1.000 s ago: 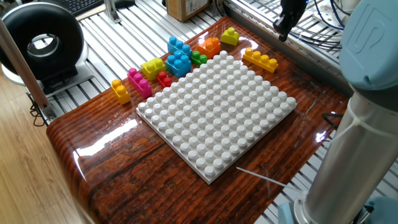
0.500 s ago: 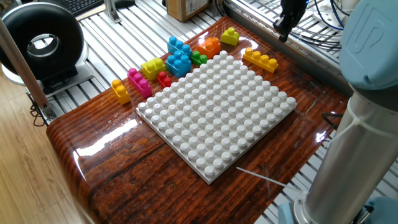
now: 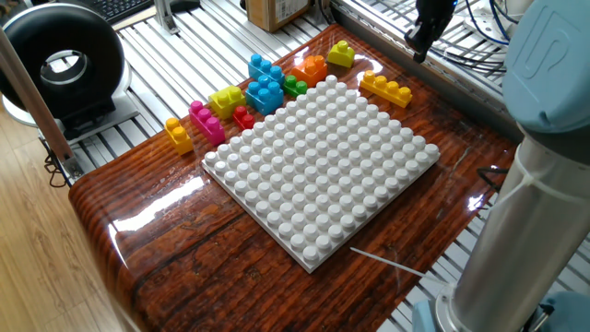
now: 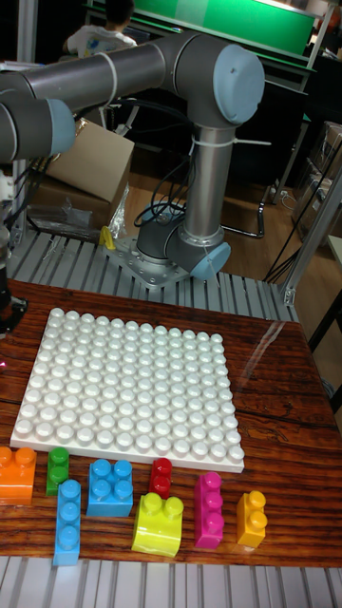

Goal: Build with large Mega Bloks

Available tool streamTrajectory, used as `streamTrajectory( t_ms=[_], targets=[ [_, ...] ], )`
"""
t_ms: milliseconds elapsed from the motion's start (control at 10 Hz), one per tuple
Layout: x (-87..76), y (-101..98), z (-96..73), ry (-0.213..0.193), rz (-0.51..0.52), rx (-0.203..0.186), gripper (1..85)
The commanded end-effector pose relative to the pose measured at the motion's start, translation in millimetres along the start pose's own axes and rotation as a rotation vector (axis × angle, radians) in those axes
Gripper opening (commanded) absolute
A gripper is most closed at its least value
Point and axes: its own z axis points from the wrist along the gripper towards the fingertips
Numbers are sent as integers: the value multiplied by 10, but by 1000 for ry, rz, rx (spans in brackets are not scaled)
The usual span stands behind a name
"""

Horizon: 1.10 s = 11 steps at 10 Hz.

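Note:
The large Mega Bloks lie loose along the far-left side of the white studded baseplate (image 3: 323, 166). In the row are a yellow-orange brick (image 3: 179, 135), a pink one (image 3: 206, 122), a red one (image 3: 243, 117), a lime yellow one (image 3: 226, 100), two blue ones (image 3: 265, 92), a green one (image 3: 295, 87) and an orange one (image 3: 311, 67). Another lime yellow brick (image 3: 340, 53) and a long yellow-orange brick (image 3: 385, 88) sit near the far corner. My gripper (image 3: 418, 43) hangs dark above the table's far edge, beyond the long brick, holding nothing I can see. The tall view shows the same row: blue (image 4: 111, 487), pink (image 4: 208, 509).
The arm's thick grey column (image 3: 544, 138) fills the right side. A black round device (image 3: 60, 60) stands off the table at the left and a cardboard box (image 3: 277, 11) at the back. A thin white strip (image 3: 387, 262) sticks out from the arm, in front of the baseplate's near corner.

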Motion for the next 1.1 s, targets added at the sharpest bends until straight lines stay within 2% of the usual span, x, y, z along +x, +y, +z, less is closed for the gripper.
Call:
streamTrajectory(
  t_ms=[0, 100, 500, 1000],
  targets=[
    [-16, 22, 133, -9, -50, -17, 600],
    [0, -14, 152, 0, -55, -6, 600],
    [-1, -146, 316, -8, -65, 3, 577],
    [-49, -175, 452, -10, -68, 9, 577]
  ],
)
